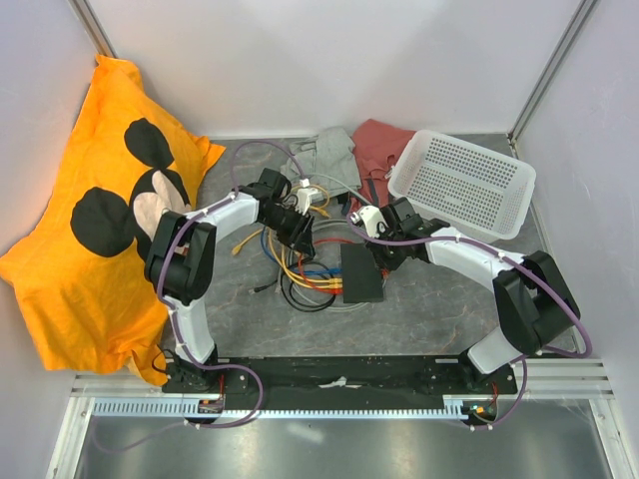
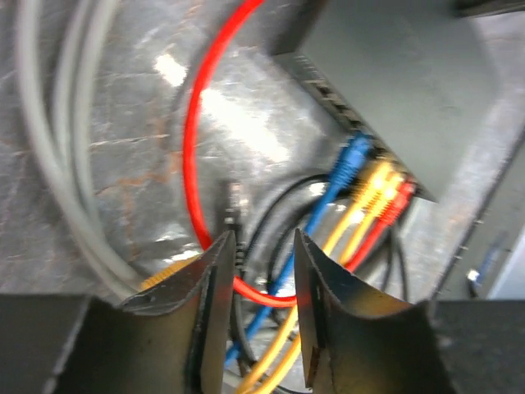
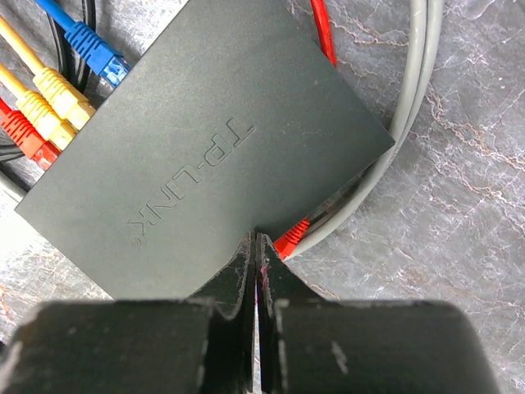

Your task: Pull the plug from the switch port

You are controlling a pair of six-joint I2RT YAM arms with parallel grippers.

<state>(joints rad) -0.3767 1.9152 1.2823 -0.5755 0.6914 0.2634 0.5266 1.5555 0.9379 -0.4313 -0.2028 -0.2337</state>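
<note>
Top view: the switch [image 1: 361,272] lies flat on the table, with cables [image 1: 300,274] fanned to its left.

Left wrist: the left gripper [image 2: 262,246], jaws spread, hangs over the cables, short of the plugs [image 2: 377,185] seated along the switch's edge. Which port is meant cannot be told.

Right wrist: the right gripper [image 3: 256,246], jaws pressed together, sits at the switch's opposite edge, judged to be bracing it against the pull.

place: robot lab cell | evidence: white panel walls [image 1: 300,60], aluminium frame [image 1: 547,65], bolted arm bases [image 1: 399,371]
</note>
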